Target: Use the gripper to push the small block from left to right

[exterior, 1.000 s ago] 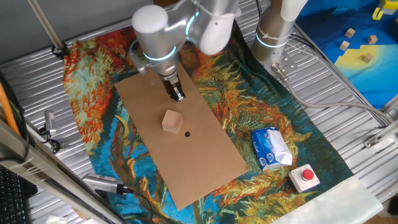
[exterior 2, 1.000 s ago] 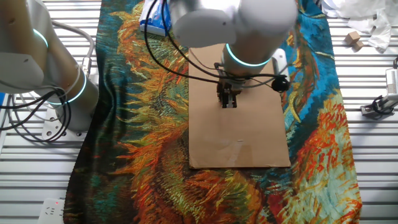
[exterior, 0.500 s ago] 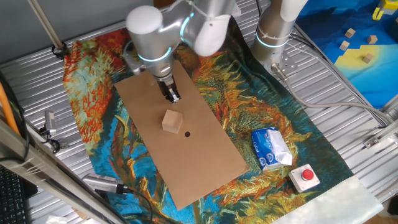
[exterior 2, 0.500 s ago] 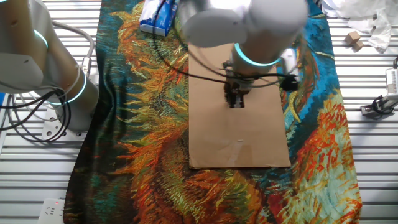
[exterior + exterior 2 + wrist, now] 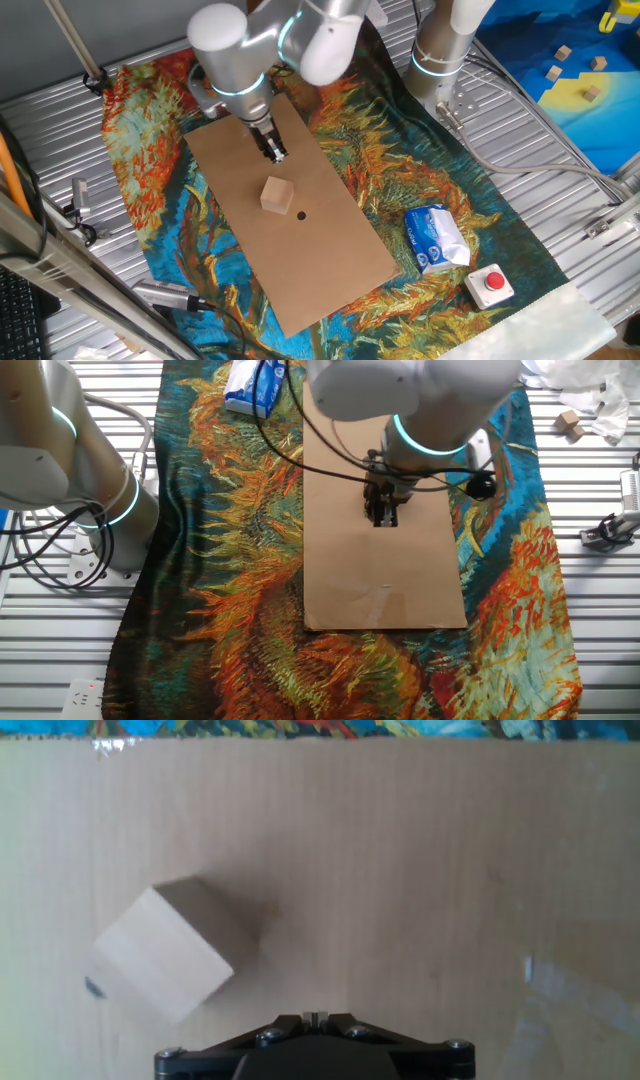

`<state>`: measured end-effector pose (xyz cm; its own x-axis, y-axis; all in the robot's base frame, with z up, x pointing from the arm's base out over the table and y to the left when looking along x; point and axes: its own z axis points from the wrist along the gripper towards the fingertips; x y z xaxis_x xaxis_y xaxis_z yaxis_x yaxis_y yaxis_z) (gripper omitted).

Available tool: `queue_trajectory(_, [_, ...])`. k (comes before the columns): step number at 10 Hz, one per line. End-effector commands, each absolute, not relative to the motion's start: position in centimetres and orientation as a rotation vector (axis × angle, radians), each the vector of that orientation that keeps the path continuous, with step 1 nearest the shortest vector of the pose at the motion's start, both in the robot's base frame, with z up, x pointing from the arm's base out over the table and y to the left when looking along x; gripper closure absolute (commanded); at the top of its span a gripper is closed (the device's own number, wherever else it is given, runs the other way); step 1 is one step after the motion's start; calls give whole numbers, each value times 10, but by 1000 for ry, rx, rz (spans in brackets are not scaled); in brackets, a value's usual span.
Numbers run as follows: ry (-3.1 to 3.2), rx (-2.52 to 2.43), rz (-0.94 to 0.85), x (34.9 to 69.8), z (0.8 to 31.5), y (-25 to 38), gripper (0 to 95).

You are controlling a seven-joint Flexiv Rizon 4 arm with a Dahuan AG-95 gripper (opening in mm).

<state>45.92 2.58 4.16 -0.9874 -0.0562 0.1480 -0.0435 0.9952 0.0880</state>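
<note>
In one fixed view the gripper hung at the upper left of the cardboard, its two fingers pressed together with nothing between them. The block lay just below it in the frame, near but apart, beside a small dark dot. Far to the right were a carton and a red button. In the hand view the block sat at the left, turned diagonally.

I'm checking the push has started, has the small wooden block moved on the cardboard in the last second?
No. The small block sits by the same dark spot on the cardboard sheet; only the gripper shifted left.
</note>
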Motion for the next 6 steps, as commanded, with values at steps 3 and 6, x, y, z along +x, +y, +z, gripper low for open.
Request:
queue_trajectory(3, [-3009, 63, -121, 467, 30, 33, 950])
queue_trajectory(6, [-3009, 59, -134, 475, 35, 33, 950])
